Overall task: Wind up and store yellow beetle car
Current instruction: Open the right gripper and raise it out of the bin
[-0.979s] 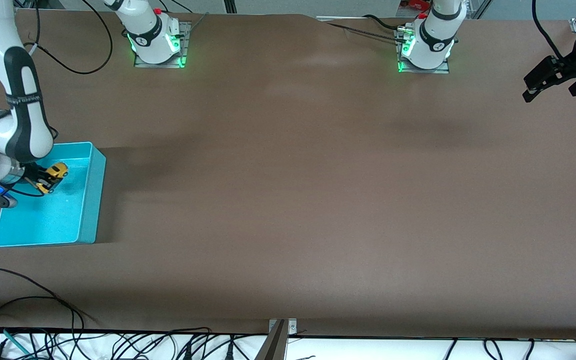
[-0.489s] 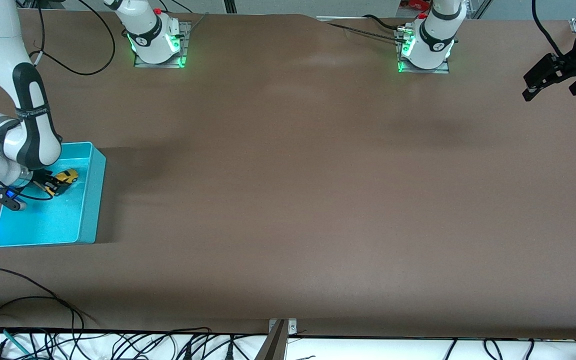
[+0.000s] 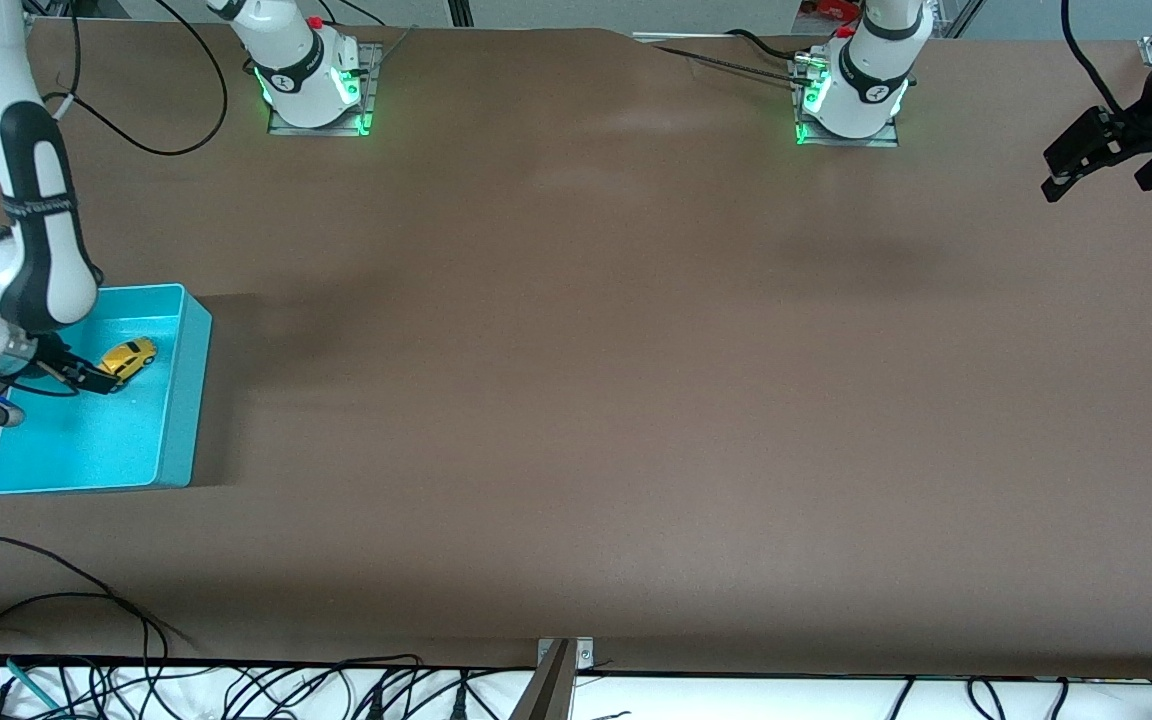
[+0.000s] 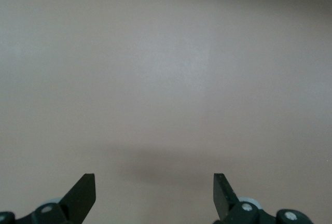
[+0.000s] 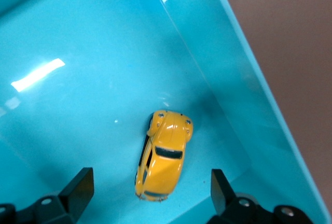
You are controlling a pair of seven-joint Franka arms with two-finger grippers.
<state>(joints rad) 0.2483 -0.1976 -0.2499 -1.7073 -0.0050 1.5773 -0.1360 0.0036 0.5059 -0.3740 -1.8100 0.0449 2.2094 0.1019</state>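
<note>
Yellow beetle car [image 3: 128, 357] lying in turquoise bin [image 3: 176, 440], right hand [image 3: 86, 378] released above it; left hand [image 3: 1101, 165] released, waiting

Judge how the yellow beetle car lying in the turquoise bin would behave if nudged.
The yellow beetle car would probably roll, since it seems to sit on small wheels. The turquoise bin looks glossy, so it might also slide. It looks small, likely light.

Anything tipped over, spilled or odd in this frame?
Nothing stands out. The yellow beetle car sits on its wheels in the turquoise bin, free of the open right gripper above it. The left gripper waits open over bare table at its own end.
</note>
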